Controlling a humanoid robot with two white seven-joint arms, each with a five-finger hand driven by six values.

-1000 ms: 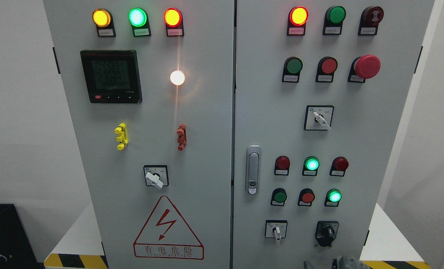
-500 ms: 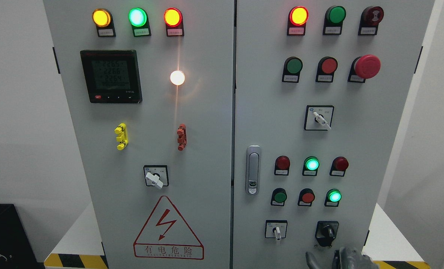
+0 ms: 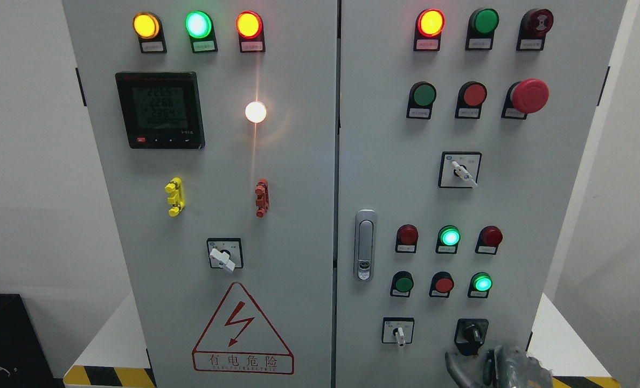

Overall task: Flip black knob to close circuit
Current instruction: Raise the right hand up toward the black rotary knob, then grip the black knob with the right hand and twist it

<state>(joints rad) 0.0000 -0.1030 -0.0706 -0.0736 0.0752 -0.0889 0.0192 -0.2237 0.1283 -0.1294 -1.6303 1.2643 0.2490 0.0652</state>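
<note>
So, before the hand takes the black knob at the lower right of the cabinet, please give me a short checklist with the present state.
1. Black rotary knob in view, unobstructed: ok.
2. Right hand below the knob, not touching it: ok.
3. Fingers spread, holding nothing: ok.
4. Hand apart from the neighbouring white selector switch: ok.
5. Knob's present position, open or closed circuit: cannot tell.

Bright even light, white lamp (image 3: 255, 111) flaring, sharp focus

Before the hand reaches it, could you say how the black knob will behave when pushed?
The black knob looks rigid and panel-mounted, so it should turn rather than shift. Its glossy surface may be slippery. The right hand sits just below it.
</note>
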